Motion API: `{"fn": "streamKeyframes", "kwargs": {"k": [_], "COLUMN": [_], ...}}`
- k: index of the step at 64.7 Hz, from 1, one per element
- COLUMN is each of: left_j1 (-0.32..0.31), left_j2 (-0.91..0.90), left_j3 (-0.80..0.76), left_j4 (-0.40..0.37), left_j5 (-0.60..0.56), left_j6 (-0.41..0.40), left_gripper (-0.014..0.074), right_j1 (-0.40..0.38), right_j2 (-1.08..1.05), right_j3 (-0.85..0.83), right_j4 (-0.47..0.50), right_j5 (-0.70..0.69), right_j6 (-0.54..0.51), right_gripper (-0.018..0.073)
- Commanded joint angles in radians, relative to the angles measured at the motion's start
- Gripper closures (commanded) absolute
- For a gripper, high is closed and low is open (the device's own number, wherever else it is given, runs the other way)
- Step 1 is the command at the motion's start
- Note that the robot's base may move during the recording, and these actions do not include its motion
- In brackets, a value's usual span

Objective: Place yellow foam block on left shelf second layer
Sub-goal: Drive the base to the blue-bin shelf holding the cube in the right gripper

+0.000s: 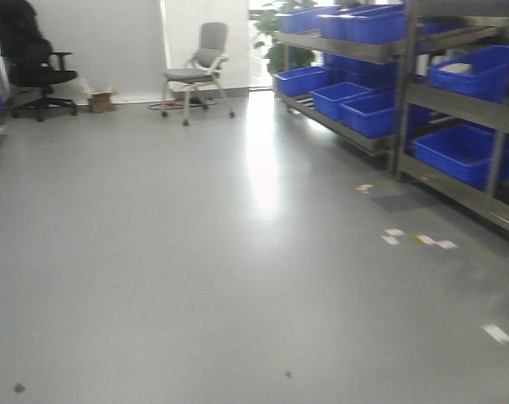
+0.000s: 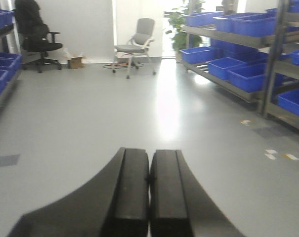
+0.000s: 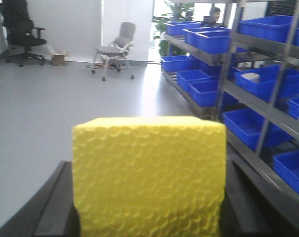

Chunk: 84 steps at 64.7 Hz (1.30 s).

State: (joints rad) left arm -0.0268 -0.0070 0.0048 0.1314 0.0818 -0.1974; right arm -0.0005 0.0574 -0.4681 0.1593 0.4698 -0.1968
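Your right end effector is clamped on the bright yellow, dimpled foam cube, held low and forward, probably for carrying. Your left end effector is pressed closed on nothing. Blue plastic bins fill the right-hand racks. The left metal rack sits at the frame's edge. The grey chair stands well clear.

The yellow foam block is bright yellow with a dimpled, scale-like pattern, the left gripper black, the bins at two o'clock blue, the floor pale grey, the office chair at ten o'clock black.
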Motion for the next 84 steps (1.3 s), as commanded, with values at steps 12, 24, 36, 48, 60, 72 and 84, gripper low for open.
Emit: {"fn": "streamKeyframes", "kwargs": {"k": [12,24,36,48,60,72,84], "left_j1": [-0.003,-0.003,-0.003,-0.003,-0.003,-0.003,-0.003], "left_j2": [0.008,0.008,0.008,0.008,0.008,0.008,0.008], "left_j3": [0.026,0.026,0.026,0.026,0.026,0.026,0.026], "left_j4": [-0.002,-0.002,-0.002,-0.002,-0.002,-0.002,-0.002], "left_j5": [-0.088,-0.088,-0.088,-0.088,-0.088,-0.088,-0.088], "left_j6": [-0.004,-0.004,-0.004,-0.004,-0.004,-0.004,-0.004], "left_gripper": [0.046,0.046,0.046,0.046,0.046,0.046,0.046], "right_j1": [-0.004,-0.004,-0.004,-0.004,-0.004,-0.004,-0.004], "right_j2": [0.015,0.015,0.015,0.015,0.015,0.015,0.015], "right_j3": [-0.03,-0.03,-0.03,-0.03,-0.03,-0.03,-0.03], "right_j4": [0.006,0.006,0.006,0.006,0.006,0.006,0.006], "right_j5": [-0.092,-0.092,-0.092,-0.092,-0.092,-0.092,-0.092], "right_j6": [-0.011,-0.011,-0.011,-0.011,-0.011,-0.011,-0.011], "right_gripper": [0.0271,0.0271,0.0271,0.0271,0.0271,0.0271,0.0271]}}
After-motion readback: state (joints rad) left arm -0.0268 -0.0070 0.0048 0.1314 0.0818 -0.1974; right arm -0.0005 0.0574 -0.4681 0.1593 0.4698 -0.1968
